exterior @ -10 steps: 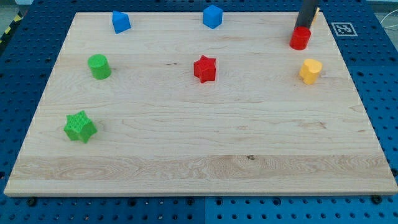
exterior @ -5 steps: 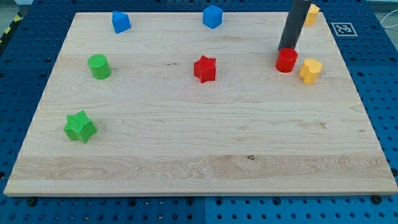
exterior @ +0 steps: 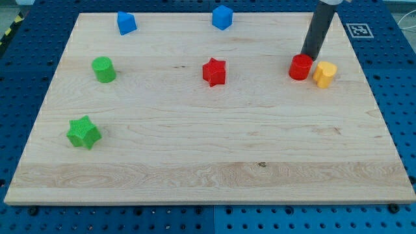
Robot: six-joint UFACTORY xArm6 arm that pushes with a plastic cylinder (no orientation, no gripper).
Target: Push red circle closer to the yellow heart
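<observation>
The red circle [exterior: 300, 67] sits on the wooden board [exterior: 208, 162] at the view's upper right. The yellow heart [exterior: 324, 74] lies right beside it on its right, about touching. My tip [exterior: 308, 56] is at the end of the dark rod that comes down from the view's top. It stands just above the red circle, at its upper right edge, and up-left of the yellow heart.
A red star [exterior: 214, 71] lies mid-board. A green circle [exterior: 103, 69] and a green star [exterior: 83, 132] are at the left. Two blue blocks [exterior: 126, 23] [exterior: 222, 17] sit near the top edge. A marker tag [exterior: 359, 30] is at the top right corner.
The red circle slid down and left from near the top edge, ending beside the yellow heart. My tip followed it down, then shifted slightly right. The yellow block at the top right is now hidden.
</observation>
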